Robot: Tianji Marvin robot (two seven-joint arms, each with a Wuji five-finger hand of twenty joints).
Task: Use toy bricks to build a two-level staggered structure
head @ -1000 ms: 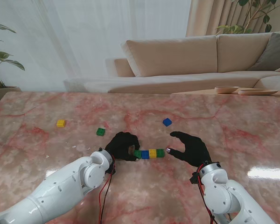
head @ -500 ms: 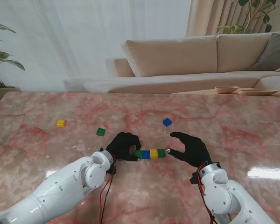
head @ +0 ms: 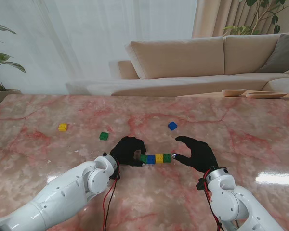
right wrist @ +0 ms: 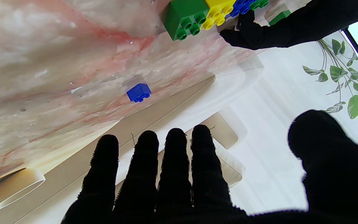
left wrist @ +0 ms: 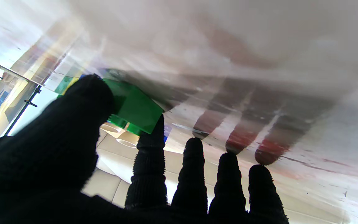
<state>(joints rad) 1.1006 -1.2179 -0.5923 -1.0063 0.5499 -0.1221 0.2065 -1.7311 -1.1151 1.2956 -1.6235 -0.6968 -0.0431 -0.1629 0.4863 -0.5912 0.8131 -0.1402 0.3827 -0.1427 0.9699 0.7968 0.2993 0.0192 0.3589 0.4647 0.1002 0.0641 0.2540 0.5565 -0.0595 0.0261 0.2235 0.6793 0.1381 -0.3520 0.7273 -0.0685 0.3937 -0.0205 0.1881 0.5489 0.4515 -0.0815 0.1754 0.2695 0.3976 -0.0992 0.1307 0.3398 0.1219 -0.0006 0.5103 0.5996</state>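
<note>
On the far left of the desk [head: 33, 144] a loose yellow brick [head: 62, 127] lies well apart from the work, and a loose green brick [head: 103, 136] sits nearer the middle; neither has moved over the last second.

Next comes the left hand [head: 127, 150], curled at the left end of the brick row [head: 155, 158]. Its wrist view shows thumb and forefinger resting against a green end brick [left wrist: 132, 109], with the other three fingers [left wrist: 228, 174] straight and touching nothing. Over the last second this hand has crept slightly to the right, and the whole row has slid slightly right with it, so the green brick is being pressed against its neighbours rather than lifted.

The row itself reads green, blue, yellow, green from left to right, all on one level on the desk. That looks like the lower course being closed up; no second level is there yet.

A loose blue brick [head: 172, 126] lies farther from me, beyond the row's right end, unchanged.

The right hand [head: 196, 153] is spread wide and holds nothing, well above the desk and clear of the row; it has hardly shifted. I judge it is only waiting. The staggered upper course remains to be built from the loose bricks.
</note>
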